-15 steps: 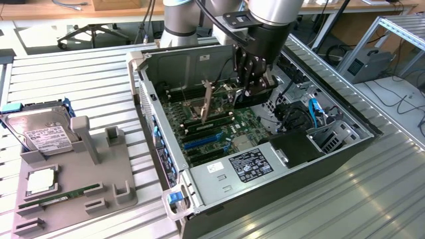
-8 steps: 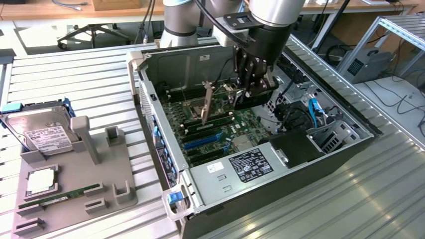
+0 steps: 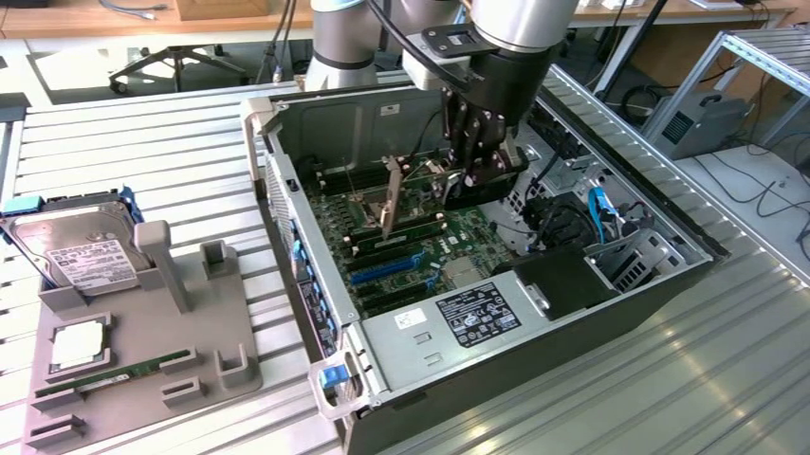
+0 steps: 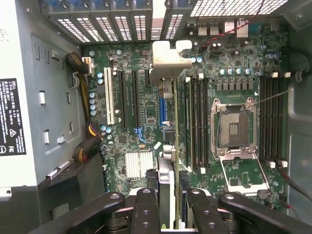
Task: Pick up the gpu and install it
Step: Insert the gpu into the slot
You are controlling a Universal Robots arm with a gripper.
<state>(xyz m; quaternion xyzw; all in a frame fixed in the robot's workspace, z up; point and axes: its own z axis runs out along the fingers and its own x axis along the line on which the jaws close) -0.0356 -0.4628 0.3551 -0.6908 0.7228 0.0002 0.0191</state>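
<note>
The gpu, a slim black expansion card with a pale metal bracket at one end, stands on edge inside the open black computer case, over the green motherboard towards the case's far side; whether it touches a slot I cannot tell. The black jointed gripper clamps it from above, one finger on each face. Well apart, at the exterior view's left, a grey plastic tray carries a silver hard drive with a white label and a narrow green memory stick.
</note>
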